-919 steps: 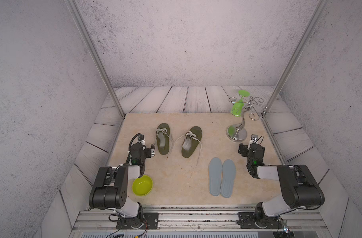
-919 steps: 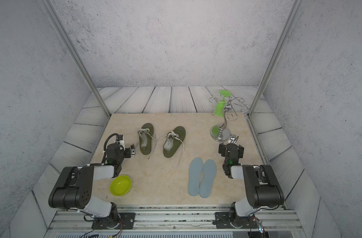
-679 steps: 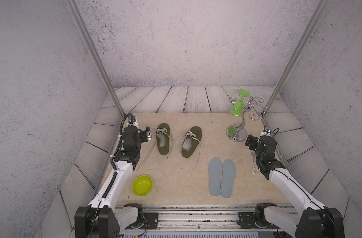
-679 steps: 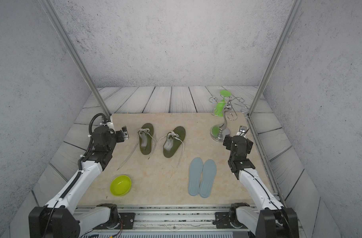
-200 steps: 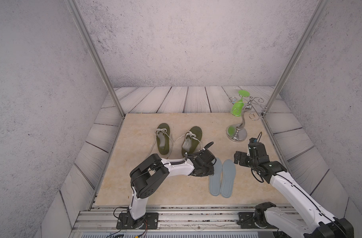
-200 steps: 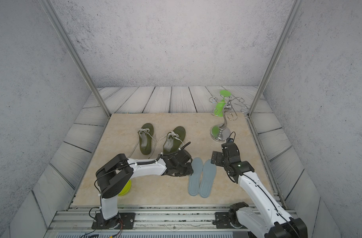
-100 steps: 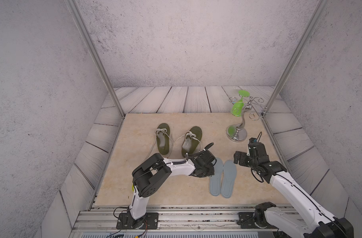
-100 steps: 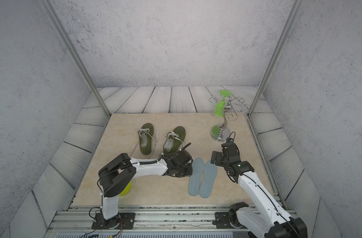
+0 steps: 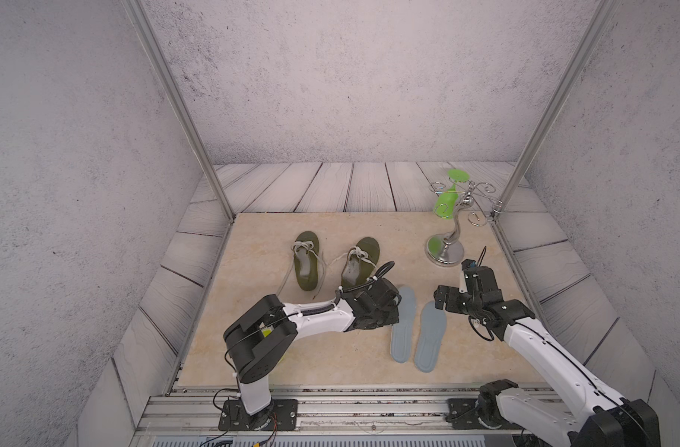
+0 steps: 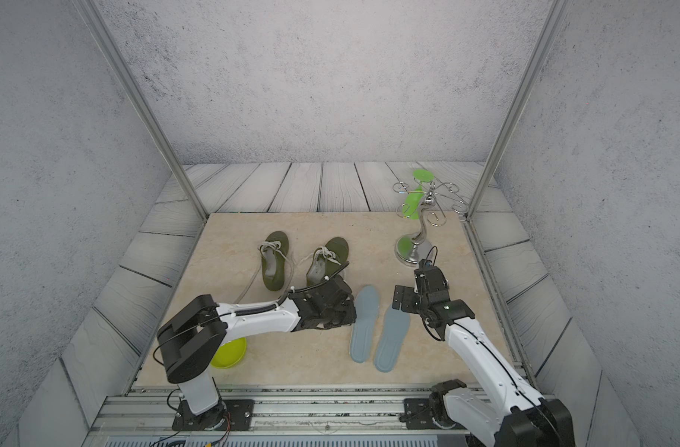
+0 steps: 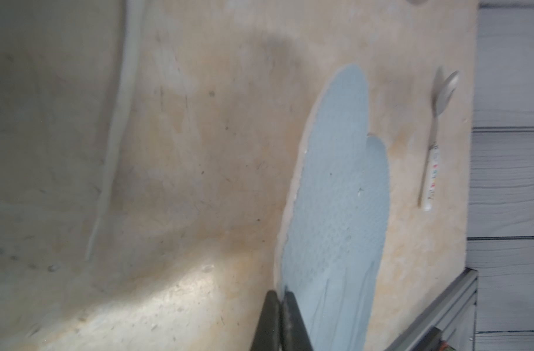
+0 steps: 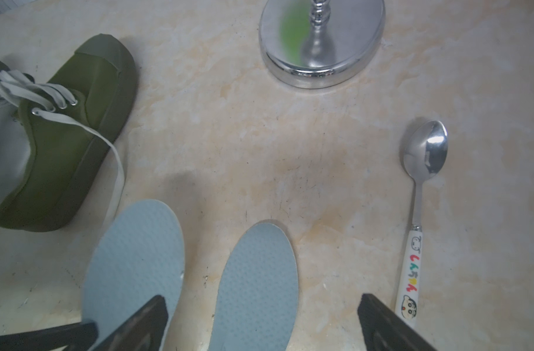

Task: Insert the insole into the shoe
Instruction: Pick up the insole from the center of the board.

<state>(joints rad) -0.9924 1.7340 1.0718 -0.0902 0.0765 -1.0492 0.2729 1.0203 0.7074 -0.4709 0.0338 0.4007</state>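
Pickup step: your left gripper (image 9: 396, 309) pinches the insole (image 9: 403, 333) by its edge, lower centre.
Next, lift it toward the shoe (image 9: 359, 260); right gripper (image 12: 261, 299) gapes, empty.

free: bare mat (image 12: 290, 152) between insoles (image 9: 431, 336) and stand (image 9: 445, 249) | obstacle: spoon (image 12: 415, 243) — just beside insoles

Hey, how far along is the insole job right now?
Done: nothing inserted; both insoles are still outside the green shoes. In hand: left tool shut on the left insole's edge; right tool open over the right insole. Left: lift an insole and slide it into a shoe.
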